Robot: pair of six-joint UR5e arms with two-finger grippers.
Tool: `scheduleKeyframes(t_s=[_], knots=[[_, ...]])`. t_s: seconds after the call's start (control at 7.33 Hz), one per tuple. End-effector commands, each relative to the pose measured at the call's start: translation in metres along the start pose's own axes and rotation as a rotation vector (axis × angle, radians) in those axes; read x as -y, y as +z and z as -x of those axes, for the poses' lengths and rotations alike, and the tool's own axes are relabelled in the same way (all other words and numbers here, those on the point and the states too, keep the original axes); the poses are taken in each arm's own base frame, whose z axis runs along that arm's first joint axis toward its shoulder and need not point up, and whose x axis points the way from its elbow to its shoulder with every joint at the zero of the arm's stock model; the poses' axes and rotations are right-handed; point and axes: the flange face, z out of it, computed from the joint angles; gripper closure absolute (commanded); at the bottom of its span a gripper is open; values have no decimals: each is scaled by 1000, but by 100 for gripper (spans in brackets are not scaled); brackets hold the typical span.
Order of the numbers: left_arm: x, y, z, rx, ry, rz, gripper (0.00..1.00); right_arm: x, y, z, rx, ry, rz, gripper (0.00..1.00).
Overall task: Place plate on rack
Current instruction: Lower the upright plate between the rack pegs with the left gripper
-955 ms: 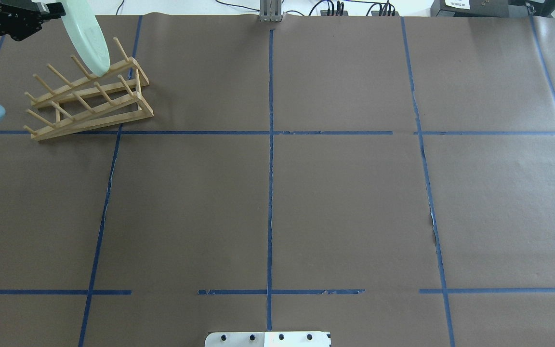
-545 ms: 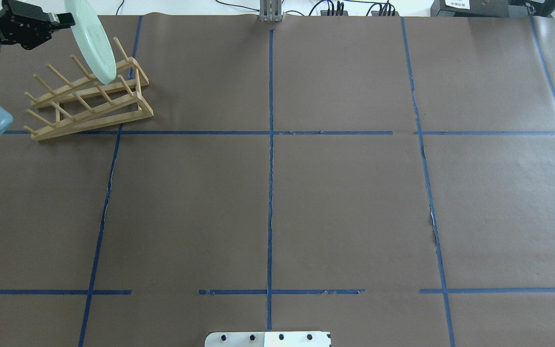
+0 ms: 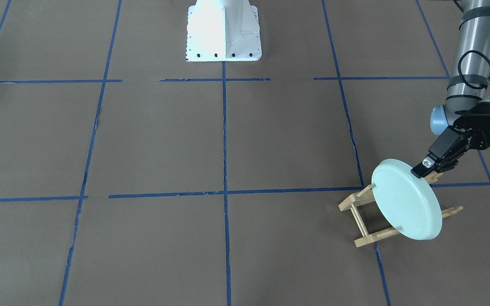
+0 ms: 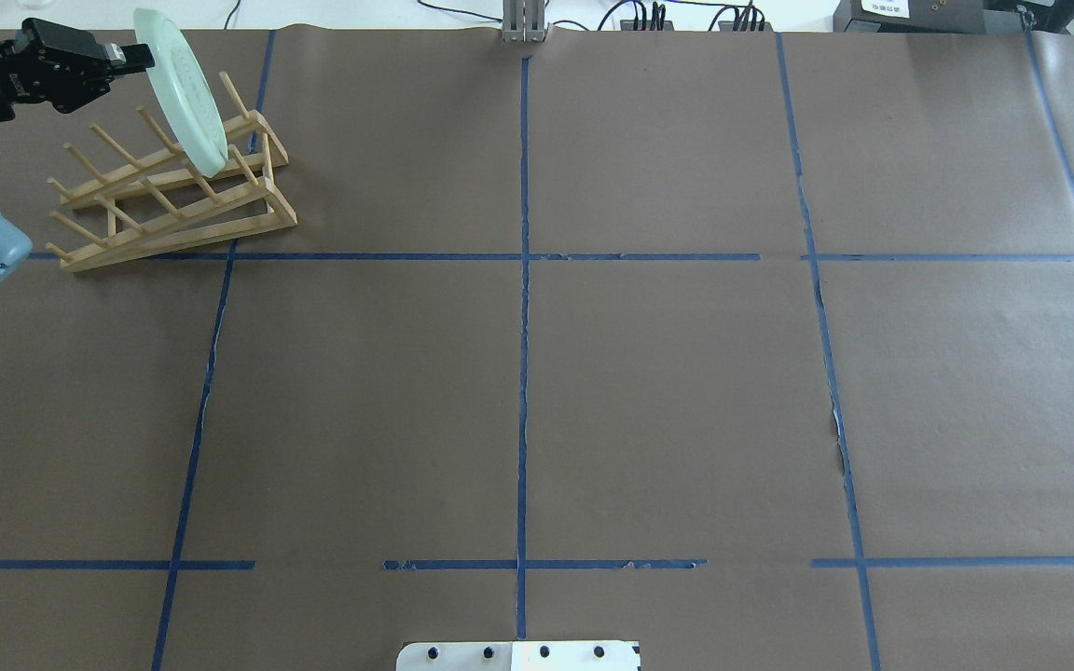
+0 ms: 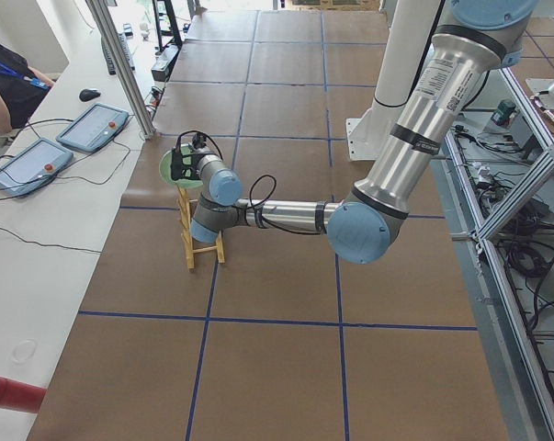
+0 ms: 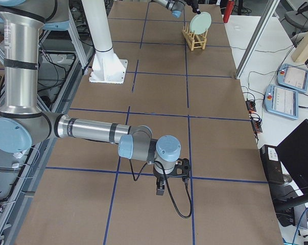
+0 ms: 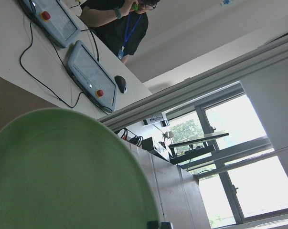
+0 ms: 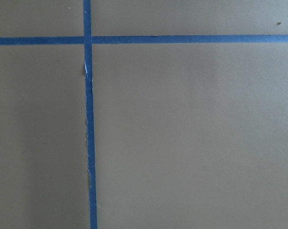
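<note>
The pale mint-green plate stands on edge, tilted, over the higher end of the light-wood rack. Its lower rim is down among the pegs. My left gripper is shut on the plate's upper rim. In the front-facing view the plate hides much of the rack, with the left gripper at its top right. The plate fills the lower left of the left wrist view. My right gripper points down over the table far from the rack; I cannot tell if it is open.
Brown paper with blue tape lines covers the table. The robot base stands at the near middle edge. Tablets and cables lie on the white bench past the table's far edge, where a person sits.
The left gripper has moved the plate down. Its lower rim has sunk between the rack's pegs, and the plate is tilted about as before.
</note>
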Motion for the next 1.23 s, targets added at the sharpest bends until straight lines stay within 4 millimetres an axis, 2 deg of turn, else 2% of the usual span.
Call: scheduleKeyframes(t_s=[0.0, 0.82, 0.95, 1.09], knots=[[-7, 7, 5, 3, -7, 1, 100, 0, 0, 0, 0, 1, 1, 0], [-8, 8, 17, 24, -23, -6, 100, 0, 0, 0, 0, 1, 1, 0], [-8, 8, 17, 28, -25, -7, 21, 0, 0, 0, 0, 0, 0, 0], [-8, 9, 17, 27, -26, -6, 0, 0, 0, 0, 0, 1, 1, 0]])
